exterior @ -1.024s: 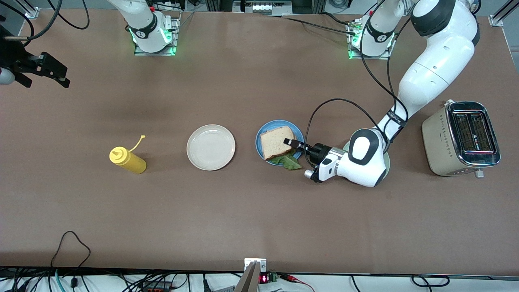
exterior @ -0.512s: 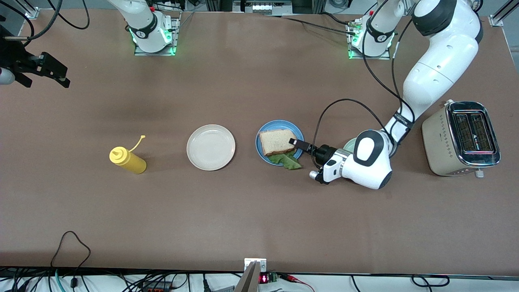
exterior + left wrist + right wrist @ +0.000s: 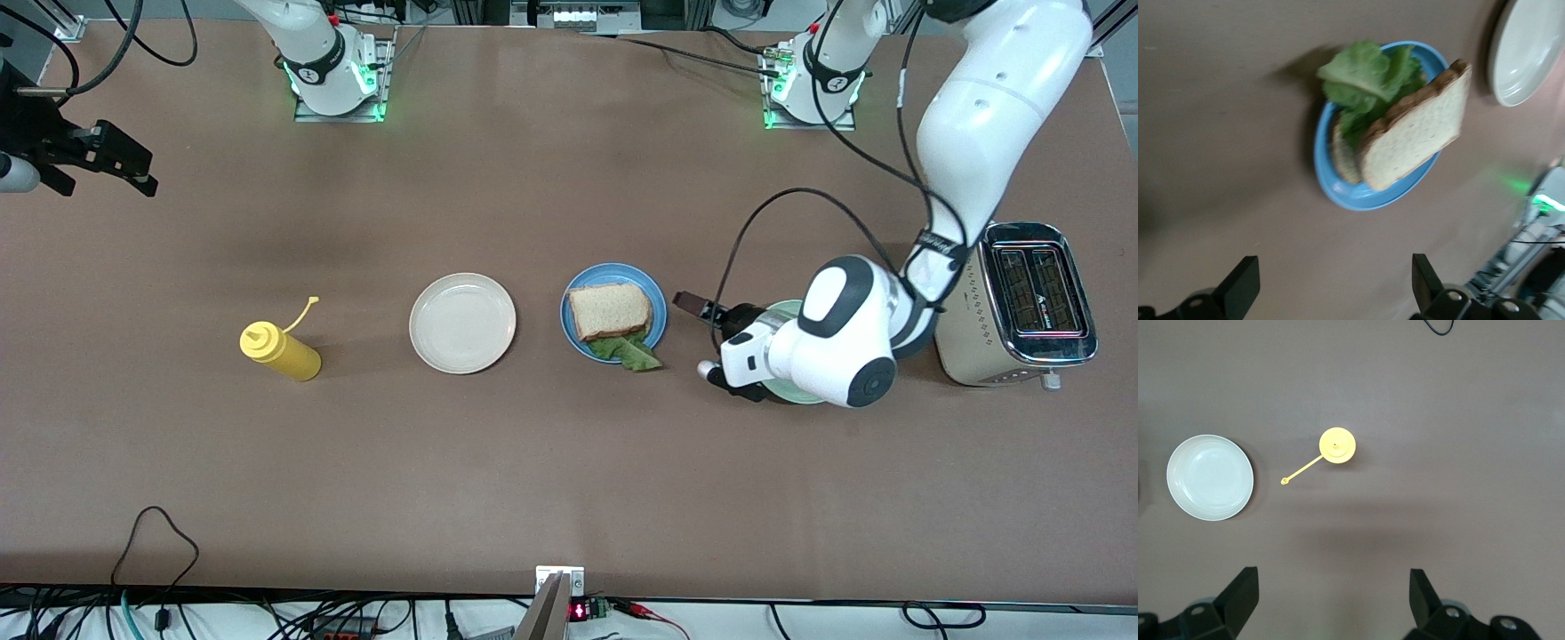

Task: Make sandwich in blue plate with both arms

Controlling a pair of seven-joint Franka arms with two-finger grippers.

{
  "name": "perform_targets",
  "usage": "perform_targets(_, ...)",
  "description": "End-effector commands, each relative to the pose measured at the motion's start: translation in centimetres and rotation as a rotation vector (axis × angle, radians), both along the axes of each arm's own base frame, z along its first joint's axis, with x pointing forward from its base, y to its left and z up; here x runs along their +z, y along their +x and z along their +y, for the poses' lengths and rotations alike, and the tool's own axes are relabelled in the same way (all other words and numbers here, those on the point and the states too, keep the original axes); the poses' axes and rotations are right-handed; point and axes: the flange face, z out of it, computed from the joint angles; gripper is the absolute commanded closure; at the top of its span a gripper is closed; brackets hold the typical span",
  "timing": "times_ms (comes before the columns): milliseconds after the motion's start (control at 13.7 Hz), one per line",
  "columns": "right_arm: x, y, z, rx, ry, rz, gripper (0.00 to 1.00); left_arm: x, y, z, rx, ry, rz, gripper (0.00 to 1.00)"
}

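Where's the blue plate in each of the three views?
Front view: blue plate mid-table, holding the sandwich, between the pale plate and the mint-green plate.
Left wrist view: plate centre frame, sandwich on it.
Right wrist view: not in it.
Shared landmark: the pale plate shows in all three.

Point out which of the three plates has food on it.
The blue plate, the middle of the three: it holds the sandwich. The white plate is bare; the green plate sits mostly under the left arm.
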Motion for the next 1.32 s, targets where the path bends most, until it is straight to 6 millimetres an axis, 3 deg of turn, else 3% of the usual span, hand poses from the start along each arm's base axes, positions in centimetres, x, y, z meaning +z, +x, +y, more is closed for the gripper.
perform_targets(0, 0.4, 0.0, 0.4, -0.01, 0.006, 0.001, 0.0, 5.3, -0.4, 2.5, -0.101, 0.21, -0.102, 0.0)
perform_targets(220, 0.4, 0.0, 0.4, -0.01, 0.005, -0.002, 0.0, 11.1, -0.4, 5.0, -0.139, 0.364, -0.214, 0.0)
perform_targets(439, 0.4, 0.0, 0.3, -0.011, 0.005, -0.002, 0.0, 17.3, 0.8, 9.1, -0.067, 0.401, -0.294, 0.0)
perform_targets(659, 0.4, 0.0, 0.4, -0.011, 0.005, 0.001, 0.0, 22.8, 0.3, 12.4, 0.031, 0.493, -0.357, 0.0)
perform_targets(805, 0.4, 0.0, 0.3, -0.013, 0.005, 0.001, 0.0, 26.1, -0.9, 15.1, 0.13, 0.486, -0.38, 0.0)
perform_targets(1098, 0.4, 0.1, 0.3, -0.014, 0.008, 0.001, 0.0, 31.0, -5.5, 18.8, 0.25, 0.503, -0.501, 0.0)
perform_targets(1244, 0.4, 0.0, 0.3, -0.014, 0.008, 0.0, 0.0, 32.4, -6.8, 19.3, 0.291, 0.469, -0.598, 0.0)
